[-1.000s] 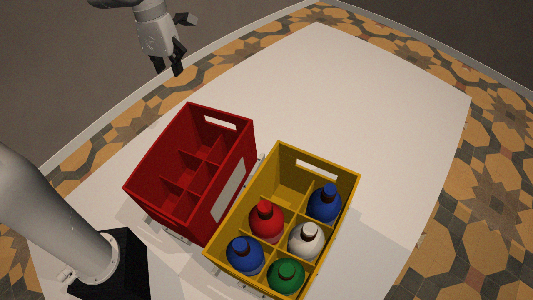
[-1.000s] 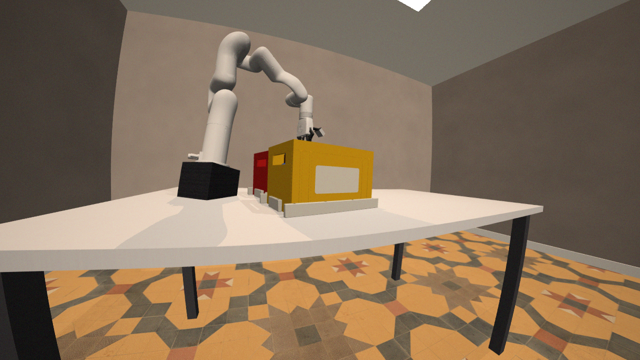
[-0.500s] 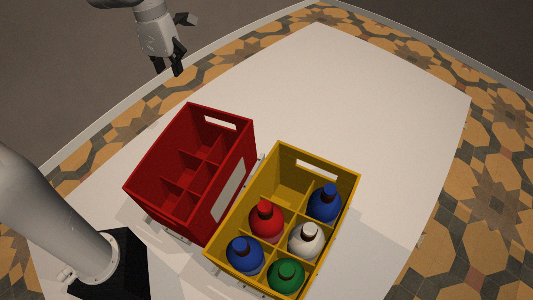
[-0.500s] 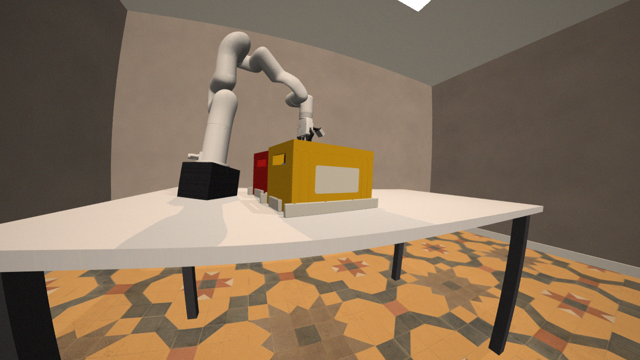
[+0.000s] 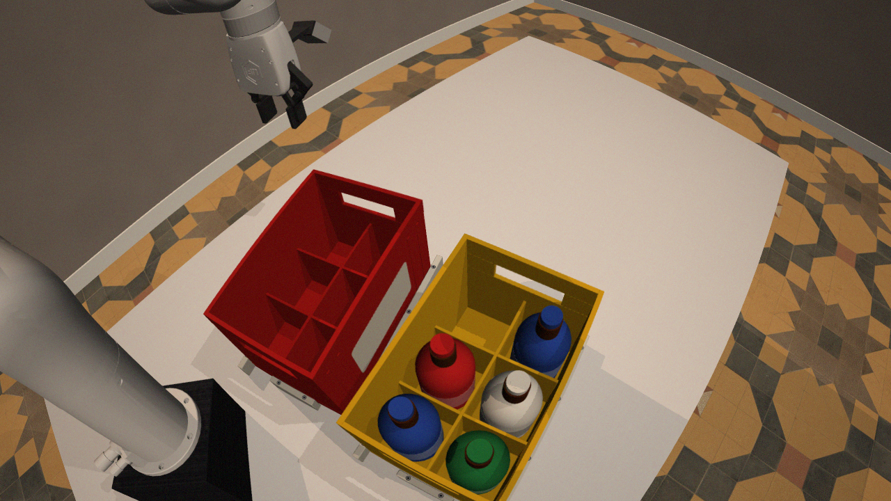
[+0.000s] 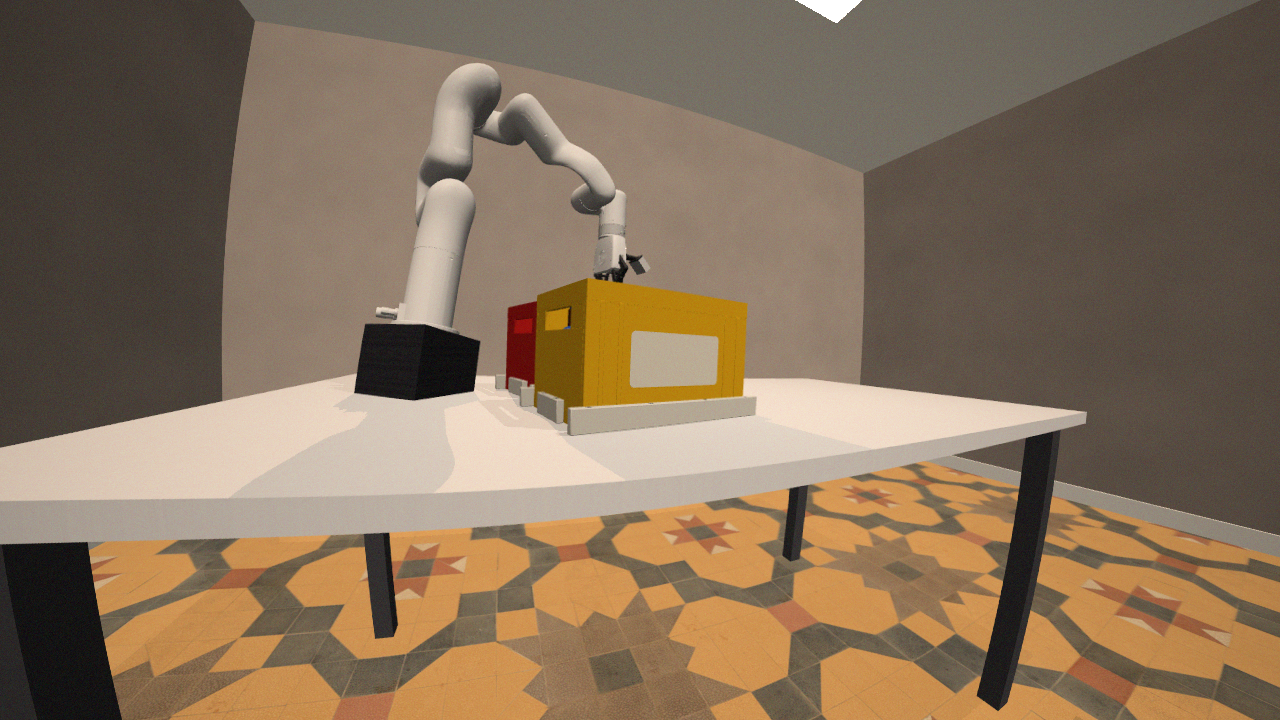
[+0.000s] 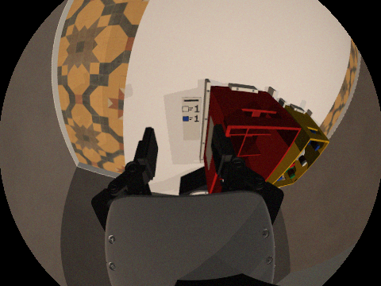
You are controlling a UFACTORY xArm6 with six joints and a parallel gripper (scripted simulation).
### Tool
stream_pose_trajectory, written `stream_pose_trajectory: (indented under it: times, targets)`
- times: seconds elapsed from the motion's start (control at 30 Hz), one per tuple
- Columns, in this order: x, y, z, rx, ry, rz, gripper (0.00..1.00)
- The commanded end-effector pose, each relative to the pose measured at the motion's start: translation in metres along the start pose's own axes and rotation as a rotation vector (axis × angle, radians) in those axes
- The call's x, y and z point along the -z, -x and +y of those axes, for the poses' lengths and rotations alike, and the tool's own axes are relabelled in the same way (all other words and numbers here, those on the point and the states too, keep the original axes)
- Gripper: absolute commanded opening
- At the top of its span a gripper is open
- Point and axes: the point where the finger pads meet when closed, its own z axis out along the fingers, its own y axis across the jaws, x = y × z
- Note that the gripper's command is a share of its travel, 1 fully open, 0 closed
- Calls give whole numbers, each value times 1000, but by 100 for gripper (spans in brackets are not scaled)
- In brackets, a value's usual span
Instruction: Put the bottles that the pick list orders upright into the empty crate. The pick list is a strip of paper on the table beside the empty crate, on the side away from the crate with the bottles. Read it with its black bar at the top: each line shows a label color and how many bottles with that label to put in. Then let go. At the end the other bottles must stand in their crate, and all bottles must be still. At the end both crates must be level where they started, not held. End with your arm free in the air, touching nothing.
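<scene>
— White and blue are showing on the pick list (image 7: 192, 116), one each. Where are those bottles sitting?

— In the yellow crate (image 5: 398, 367). The gripper (image 5: 281, 108) is hanging spread, holding nothing. The white bottle (image 5: 514, 401) probably feels hard and slippery, so grabbing its neck seems best.

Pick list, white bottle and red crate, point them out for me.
Pick list (image 7: 190, 117), wrist view, on the printed lines.
White bottle (image 5: 514, 405), top view, on its shoulder.
Red crate (image 5: 398, 249), top view, on its long wall's top edge.
</scene>
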Motion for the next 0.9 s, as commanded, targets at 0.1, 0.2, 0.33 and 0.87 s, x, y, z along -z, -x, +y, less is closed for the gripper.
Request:
stream_pose_trajectory:
  times: [0.1, 0.2, 0.33, 0.87]
  targets:
    - [2, -1, 0, 0, 0, 4, 65]
    - [2, -1, 0, 0, 0, 4, 65]
    - [2, -1, 0, 0, 0, 4, 65]
    - [13, 13, 52, -98, 0, 4, 65]
